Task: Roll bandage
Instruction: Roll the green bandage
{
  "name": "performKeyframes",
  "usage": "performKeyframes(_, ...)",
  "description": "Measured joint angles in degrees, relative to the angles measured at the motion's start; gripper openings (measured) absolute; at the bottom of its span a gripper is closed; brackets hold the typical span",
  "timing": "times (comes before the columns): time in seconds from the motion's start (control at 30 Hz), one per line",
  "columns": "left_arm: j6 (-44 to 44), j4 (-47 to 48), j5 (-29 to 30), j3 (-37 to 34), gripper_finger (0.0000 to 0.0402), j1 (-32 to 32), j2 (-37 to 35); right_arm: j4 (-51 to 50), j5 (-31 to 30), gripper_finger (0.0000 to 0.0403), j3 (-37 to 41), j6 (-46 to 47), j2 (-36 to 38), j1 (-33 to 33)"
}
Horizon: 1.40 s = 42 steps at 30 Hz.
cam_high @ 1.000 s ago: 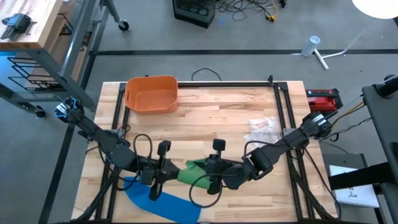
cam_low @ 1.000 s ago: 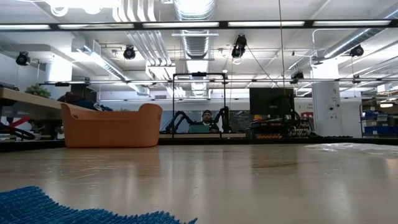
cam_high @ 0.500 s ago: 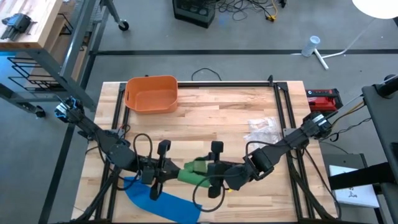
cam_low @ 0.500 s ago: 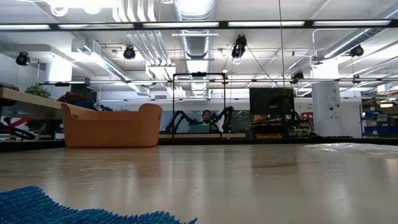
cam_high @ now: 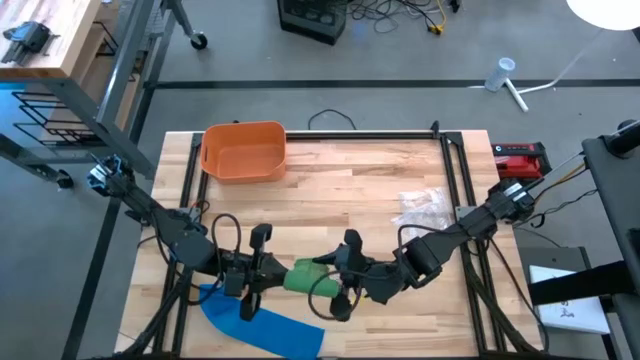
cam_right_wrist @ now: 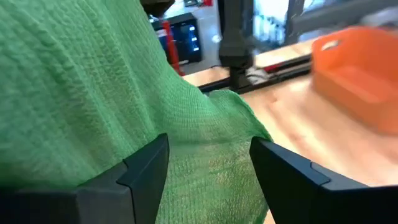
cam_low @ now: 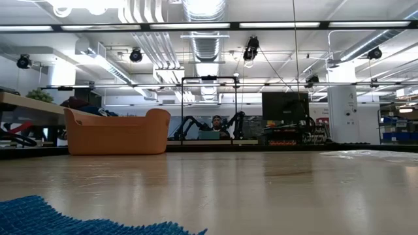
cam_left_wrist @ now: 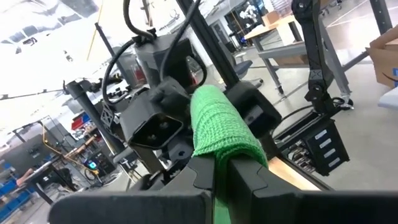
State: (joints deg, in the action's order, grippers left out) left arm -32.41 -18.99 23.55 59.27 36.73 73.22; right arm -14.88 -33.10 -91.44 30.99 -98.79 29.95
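Note:
A green knitted bandage, partly rolled, hangs above the table's near middle between my two grippers. My left gripper comes level from the table's left and is shut on it. My right gripper comes from the right, slanting slightly down, and stands open. In the right wrist view its two fingers sit on either side of the bandage's loose cloth, which fills the left and lower middle of the picture. My left gripper pinches the left end of the bandage's roll between its two fingers, coming level from the table's left. The roll sticks out beyond the fingertips toward my right gripper, lifted clear of the table. My right gripper's open fingers flank the cloth; whether they touch it I cannot tell.
A blue knitted cloth lies flat at the near left edge, under my left arm, and shows in the low view. An orange bin stands far left. A crumpled clear plastic bag lies toward the right.
My right gripper has rolled about its own axis and opened, letting go of the bandage's right end. The bandage stays held up by my left gripper.

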Motion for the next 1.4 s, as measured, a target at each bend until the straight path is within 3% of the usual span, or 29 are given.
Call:
performKeyframes(0.13, -1.2, -0.4, -0.2, 0.0, 0.0004, 0.0, -1.0, 0.3, 0.2, 0.0222, 0.0, 4.5, 1.1, 0.0)
performKeyframes(0.53, -5.8, -0.3, -0.5, 0.0, 0.0004, 0.0, -2.0, -1.7, -7.4, 0.0213, 0.0, 10.7, 4.1, -1.5)
performKeyframes(0.7, -5.9, -0.1, -0.7, 0.0, 0.0004, 0.1, -2.0, -1.8, -5.7, 0.0219, -0.1, 11.0, 4.6, -1.8)
performKeyframes(0.9, -3.5, -0.3, -0.6, 0.0, 0.0004, 0.1, -2.5, -5.7, -4.6, 0.0232, -0.1, -7.5, 5.7, -1.0)
performKeyframes(1.03, 1.1, 0.0, 2.6, 0.0, 0.0004, 0.1, -4.1, -11.4, -9.1, 0.0235, 0.2, -21.3, 6.6, 2.0)
performKeyframes(1.23, 1.4, 2.0, 3.5, -0.2, 0.0004, 0.0, -5.7, -6.2, -9.4, 0.0232, 4.9, -22.1, 5.4, 4.3)
performKeyframes(1.4, 1.4, 2.5, 3.5, -0.3, 0.0004, 0.0, -6.0, 8.3, -9.8, 0.0243, 11.0, -23.4, 5.3, 4.9)
